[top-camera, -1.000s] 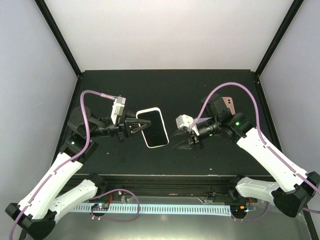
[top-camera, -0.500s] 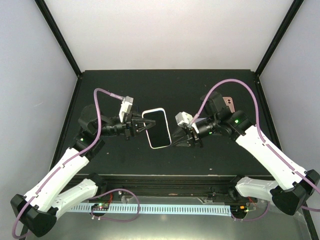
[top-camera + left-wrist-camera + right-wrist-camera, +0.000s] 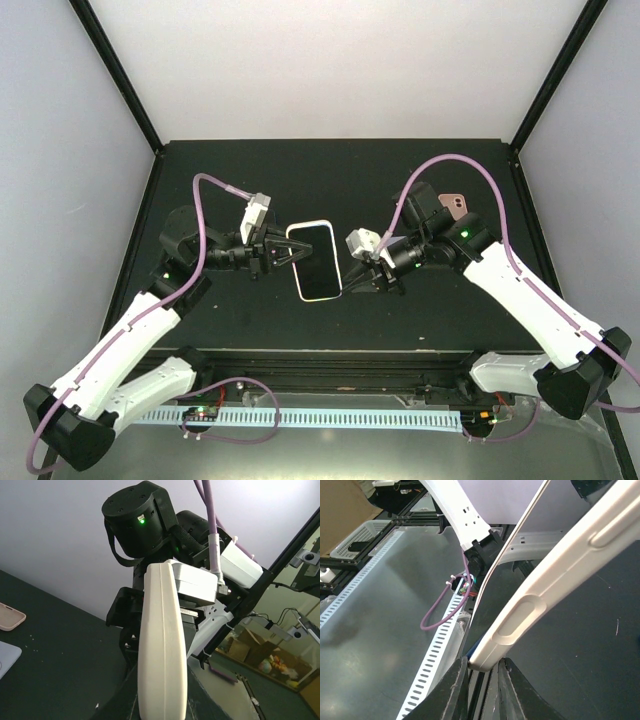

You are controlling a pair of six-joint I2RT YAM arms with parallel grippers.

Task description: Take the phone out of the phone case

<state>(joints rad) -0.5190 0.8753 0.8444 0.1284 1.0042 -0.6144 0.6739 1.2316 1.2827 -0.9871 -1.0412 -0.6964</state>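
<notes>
Right claw (image 3: 350,279) has closed in & nipped cased phone (image 3: 316,262) opp. the clamped-on left claw (image 3: 288,253); peeling can prob. begin.

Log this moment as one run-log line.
left gripper: shut on white phone case | right gripper: shut on same case | black-screened phone: inside case

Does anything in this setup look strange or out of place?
Nothing looks spilled or broken. The one unusual sight is the white-cased phone, pinched from both sides at once by the left gripper and the right gripper. A spare pink case lies by itself at the far right.
</notes>
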